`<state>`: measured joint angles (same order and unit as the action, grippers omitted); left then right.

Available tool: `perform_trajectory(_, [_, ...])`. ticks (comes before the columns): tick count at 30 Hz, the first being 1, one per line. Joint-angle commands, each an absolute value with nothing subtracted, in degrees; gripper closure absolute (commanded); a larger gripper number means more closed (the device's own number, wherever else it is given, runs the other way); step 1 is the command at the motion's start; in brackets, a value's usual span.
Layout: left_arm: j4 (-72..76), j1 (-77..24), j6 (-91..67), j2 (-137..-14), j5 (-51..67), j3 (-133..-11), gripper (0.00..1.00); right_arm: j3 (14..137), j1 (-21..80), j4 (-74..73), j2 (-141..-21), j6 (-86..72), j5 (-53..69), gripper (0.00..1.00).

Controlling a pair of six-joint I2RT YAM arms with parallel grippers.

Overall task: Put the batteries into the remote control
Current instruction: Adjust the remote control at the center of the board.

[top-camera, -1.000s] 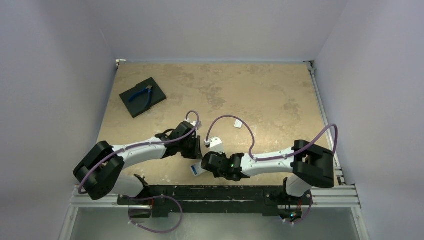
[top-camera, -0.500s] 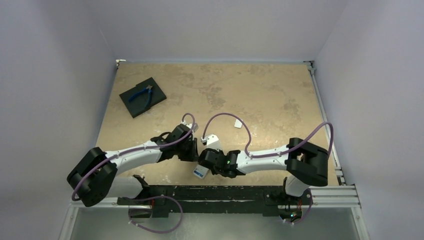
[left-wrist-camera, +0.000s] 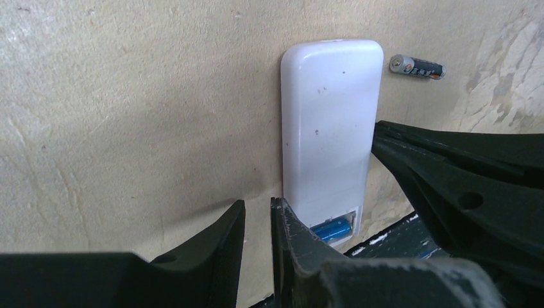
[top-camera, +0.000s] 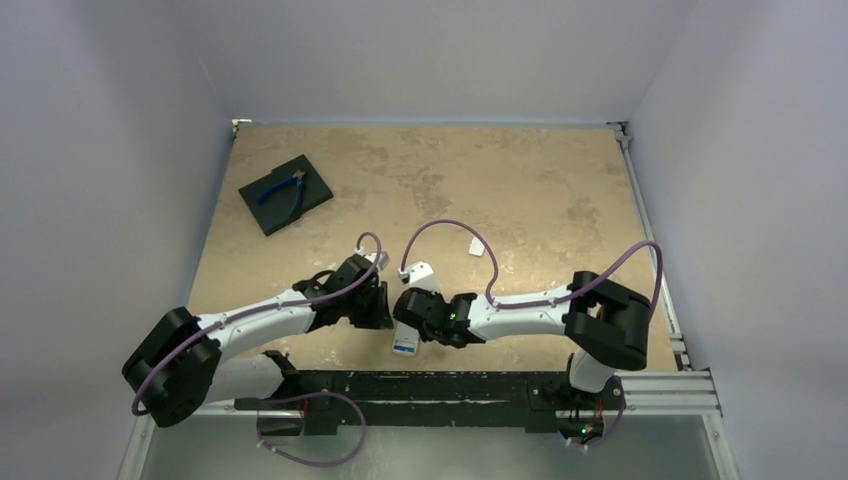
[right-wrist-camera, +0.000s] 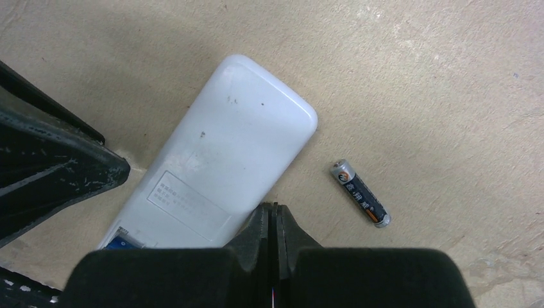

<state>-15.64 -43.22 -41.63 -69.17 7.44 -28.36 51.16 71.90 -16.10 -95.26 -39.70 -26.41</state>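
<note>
Two grippers meet low over the near edge of the table (top-camera: pixel 540 190), the left arm reaching in from the left and the right arm from the right. Between them the remote control (left-wrist-camera: pixel 327 128) lies flat with its plain white back up, just beside the near edge. Its battery bay is open at the near end, and the blue battery (left-wrist-camera: pixel 331 229) sits in the slot. The rest of the bay is hidden behind a finger of the left gripper.

The left gripper (left-wrist-camera: pixel 258 205) hovers at that near end, just left of the bay. Its fingers are parted by only a thin gap, with nothing between them.

The right gripper (right-wrist-camera: pixel 272 212) has its fingers pressed together and grasps nothing. Their joined tips sit at the remote's right long edge; whether they actually press on it cannot be told.

Beside the remote near its rounded far end, to the right, the dark battery (left-wrist-camera: pixel 417 66) lies on its side on the bare table, apart from the handset.

Farther back, near the table's middle, is a small white piece (top-camera: pixel 476 247), too small to identify.

At the far left a black square pad (top-camera: pixel 318 190) carries blue-handled pliers (top-camera: pixel 283 188).
</note>
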Motion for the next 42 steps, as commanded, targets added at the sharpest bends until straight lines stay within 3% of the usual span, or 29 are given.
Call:
perform_trajectory(1, [-15.71,-43.43,-43.05,-66.62,7.46,-27.69,0.79,53.20,71.24,-14.51,-95.83,-38.21,-27.11,1.00])
perform_trajectory(18, [-20.30,-43.46,-44.03,-60.65,5.37,-29.26,0.76,56.30,69.07,-18.18,-94.40,-34.58,-28.46,1.00])
perform_trajectory(21, [-21.75,-43.45,-43.96,-59.51,4.48,-30.30,0.73,56.38,68.44,-19.24,-92.80,-33.75,-28.71,0.95])
perform_trajectory(29, [-23.67,-43.44,-43.88,-57.67,3.52,-31.87,0.66,54.93,67.16,-21.28,-89.10,-32.13,-28.72,0.68])
perform_trajectory(42, [-25.26,-43.42,-43.51,-56.84,3.25,-33.05,0.58,51.99,64.44,-20.28,-88.32,-27.14,-23.49,0.53])
